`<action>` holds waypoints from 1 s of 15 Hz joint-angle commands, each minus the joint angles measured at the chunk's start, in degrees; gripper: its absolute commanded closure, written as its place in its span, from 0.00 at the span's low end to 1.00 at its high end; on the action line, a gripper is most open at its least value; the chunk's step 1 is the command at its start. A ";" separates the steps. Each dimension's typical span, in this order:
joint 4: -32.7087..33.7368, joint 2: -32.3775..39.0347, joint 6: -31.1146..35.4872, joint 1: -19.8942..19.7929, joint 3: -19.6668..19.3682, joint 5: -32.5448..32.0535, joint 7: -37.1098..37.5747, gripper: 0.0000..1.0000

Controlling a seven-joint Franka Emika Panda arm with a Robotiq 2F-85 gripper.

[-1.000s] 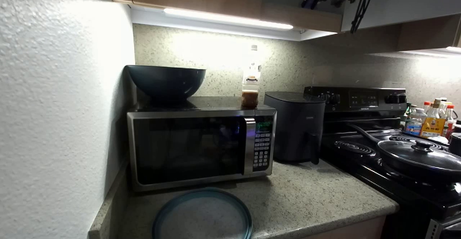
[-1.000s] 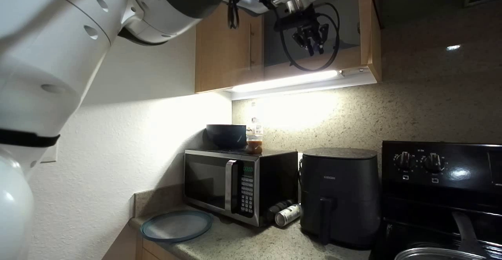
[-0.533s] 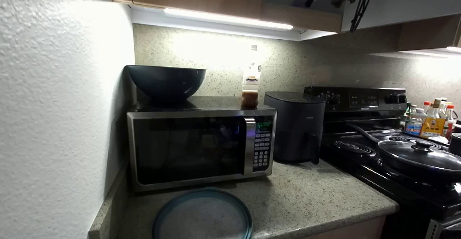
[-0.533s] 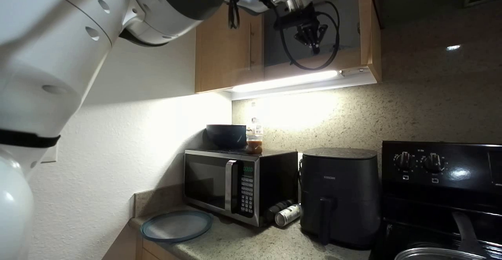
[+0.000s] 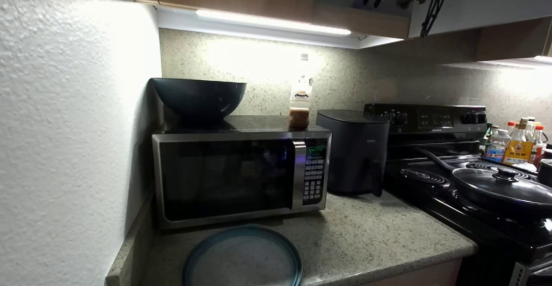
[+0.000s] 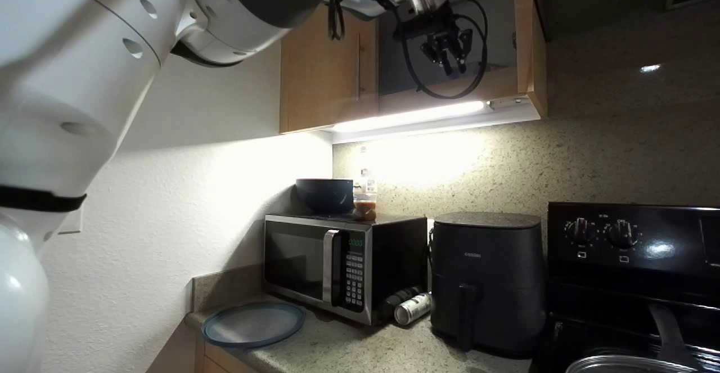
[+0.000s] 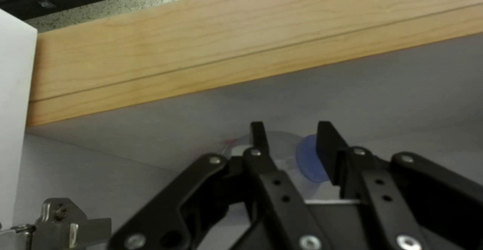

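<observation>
Wall cabinet (image 6: 326, 80), open, its wooden front edge crossing the wrist view; below it, a speckled worktop (image 5: 388, 230), with a black stove (image 5: 435, 120) alongside. A white robot arm (image 6: 84, 97) extends to the cabinet. On the worktop stand a microwave (image 5: 228, 178) and, beside it, a dark air fryer (image 5: 351, 156); a dark bowl (image 5: 198, 98) rests on top of the microwave, and a flat, round, blue-rimmed piece (image 5: 241, 258) lies in front. The end effector (image 7: 291, 133), at the cabinet opening, is unclenched, its fingers parted with a gap between the tips. An upright bottle (image 5: 300, 94) shares the microwave's top. Inside the cabinet, behind the fingertips, are a blurred translucent object (image 7: 283, 144) and, smallest, a blue disc (image 7: 307, 159), partly covered by one finger in the wrist view; contact between them cannot be judged
</observation>
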 commanded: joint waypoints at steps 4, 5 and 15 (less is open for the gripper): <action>-0.24 -1.30 -1.22 2.51 -0.22 -3.23 0.45 0.08; 0.04 -1.12 -1.39 2.93 -0.26 -3.67 0.58 0.03; 5.42 2.48 -8.59 10.25 -5.52 -20.64 18.30 0.00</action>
